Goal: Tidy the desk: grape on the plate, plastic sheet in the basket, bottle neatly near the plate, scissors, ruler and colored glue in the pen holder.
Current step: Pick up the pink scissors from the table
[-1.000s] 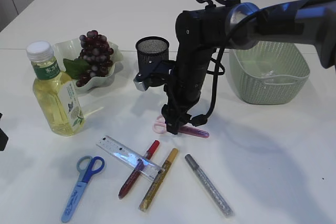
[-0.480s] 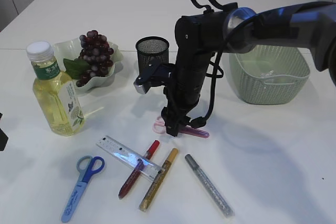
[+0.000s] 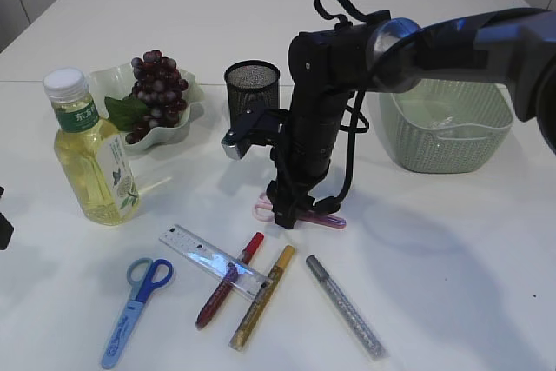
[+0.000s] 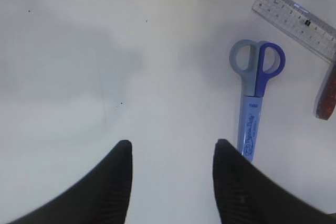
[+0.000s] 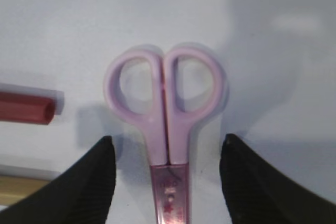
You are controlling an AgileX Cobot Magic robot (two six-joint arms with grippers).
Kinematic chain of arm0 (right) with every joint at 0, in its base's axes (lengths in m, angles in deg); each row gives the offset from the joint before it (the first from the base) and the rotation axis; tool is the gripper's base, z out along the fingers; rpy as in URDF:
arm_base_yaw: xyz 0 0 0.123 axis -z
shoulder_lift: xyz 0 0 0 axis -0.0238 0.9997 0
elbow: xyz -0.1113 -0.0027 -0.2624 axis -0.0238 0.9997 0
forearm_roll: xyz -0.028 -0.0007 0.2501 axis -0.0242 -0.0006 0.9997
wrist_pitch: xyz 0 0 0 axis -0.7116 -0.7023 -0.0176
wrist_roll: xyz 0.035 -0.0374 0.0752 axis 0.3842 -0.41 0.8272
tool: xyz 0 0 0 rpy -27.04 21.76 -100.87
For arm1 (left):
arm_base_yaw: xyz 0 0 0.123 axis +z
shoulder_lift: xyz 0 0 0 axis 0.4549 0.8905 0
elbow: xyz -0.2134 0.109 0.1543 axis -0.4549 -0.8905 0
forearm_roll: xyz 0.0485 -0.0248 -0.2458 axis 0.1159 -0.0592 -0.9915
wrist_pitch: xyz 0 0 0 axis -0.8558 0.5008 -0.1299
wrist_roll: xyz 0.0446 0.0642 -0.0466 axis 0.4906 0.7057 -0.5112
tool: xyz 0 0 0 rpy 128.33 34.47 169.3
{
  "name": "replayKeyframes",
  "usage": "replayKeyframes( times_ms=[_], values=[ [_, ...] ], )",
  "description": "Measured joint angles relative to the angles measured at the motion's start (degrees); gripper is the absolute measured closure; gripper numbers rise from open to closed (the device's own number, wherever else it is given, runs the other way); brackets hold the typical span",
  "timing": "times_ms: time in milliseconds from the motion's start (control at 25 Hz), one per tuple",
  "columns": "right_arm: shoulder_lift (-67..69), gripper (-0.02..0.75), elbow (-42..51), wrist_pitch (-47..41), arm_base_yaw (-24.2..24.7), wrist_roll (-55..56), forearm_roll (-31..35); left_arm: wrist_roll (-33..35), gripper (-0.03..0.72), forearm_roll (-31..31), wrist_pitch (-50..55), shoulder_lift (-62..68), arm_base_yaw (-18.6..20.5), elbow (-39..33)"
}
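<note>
Right hand (image 5: 164, 182) hung straight over the pink scissors (image 5: 167, 108) on the table (image 3: 452, 267), jaws spread apart, nothing held. In the right wrist view the scissors lay centred between the two fingers: handle loops pointing away from the wrist, blade end running back under the hand, so the long axis ran along the gap and the jaws would close across the narrow width. Fingers sat either side of the shaft, apart from it, no contact visible. Exterior view put the scissors (image 3: 300, 213) just below the mesh pen holder (image 3: 252, 86), near it. Likely next: drop and close on the shaft.

Left hand (image 4: 173, 182) was also open and empty over bare table, the blue scissors (image 4: 255, 95) just beside its right finger, long axis roughly parallel to the fingers, the ruler (image 4: 295, 20) beyond.
</note>
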Motion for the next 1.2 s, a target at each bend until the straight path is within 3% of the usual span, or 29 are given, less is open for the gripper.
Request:
replayKeyframes(
  times_ms=[440, 560, 760, 1200],
  values=[
    [0.6, 0.248, -0.1, 0.1, 0.0, 0.0, 0.0, 0.0, 0.326, -0.1, 0.0, 0.0, 0.0, 0.0],
    [0.7, 0.307, -0.1, 0.1, 0.0, 0.0, 0.2, 0.0, 0.326, -0.1, 0.0, 0.0, 0.0, 0.0],
    [0.8, 0.523, -0.4, 0.1, 0.0, 0.0, 1.1, 0.0, 0.326, -0.2, 0.0, 0.0, 0.0, 0.0],
    [0.9, 0.558, -0.6, -0.1, 0.0, 0.0, 1.5, 0.0, 0.326, -0.6, 0.0, 0.0, 0.0, 0.0]
  ],
)
